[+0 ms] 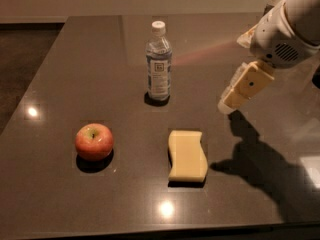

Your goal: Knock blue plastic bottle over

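The blue plastic bottle (158,63) stands upright on the dark table (75,74), toward the back middle. It is clear and bluish with a white cap and a printed label. My gripper (229,103) hangs from the white arm at the right, above the table. It is to the right of the bottle and apart from it, at about the height of the bottle's base in the picture.
A red apple (94,141) sits at the front left. A yellow sponge (187,155) lies at the front middle, below and left of the gripper. The arm's shadow falls on the table's right side.
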{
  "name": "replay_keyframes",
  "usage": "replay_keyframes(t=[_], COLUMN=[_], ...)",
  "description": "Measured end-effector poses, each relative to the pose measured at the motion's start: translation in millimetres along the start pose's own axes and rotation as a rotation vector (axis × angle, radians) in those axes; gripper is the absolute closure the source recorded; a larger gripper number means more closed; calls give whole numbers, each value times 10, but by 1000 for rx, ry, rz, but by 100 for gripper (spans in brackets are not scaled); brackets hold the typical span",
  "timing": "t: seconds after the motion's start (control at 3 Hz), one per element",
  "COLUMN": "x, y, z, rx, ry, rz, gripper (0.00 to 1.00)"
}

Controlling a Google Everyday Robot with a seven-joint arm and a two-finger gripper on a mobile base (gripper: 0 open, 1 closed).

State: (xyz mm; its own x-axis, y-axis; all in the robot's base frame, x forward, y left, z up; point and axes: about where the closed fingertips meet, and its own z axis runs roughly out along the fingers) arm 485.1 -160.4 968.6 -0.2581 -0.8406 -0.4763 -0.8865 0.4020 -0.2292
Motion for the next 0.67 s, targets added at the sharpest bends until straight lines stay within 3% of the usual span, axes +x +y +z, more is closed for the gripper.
replay_keyframes(t=[0.33,0.67], x=[-297,-806], y=[-83,-196], z=[293,776], rx=[-4,-29], ry=[-108,-261], rz=[34,88], gripper=[0,0])
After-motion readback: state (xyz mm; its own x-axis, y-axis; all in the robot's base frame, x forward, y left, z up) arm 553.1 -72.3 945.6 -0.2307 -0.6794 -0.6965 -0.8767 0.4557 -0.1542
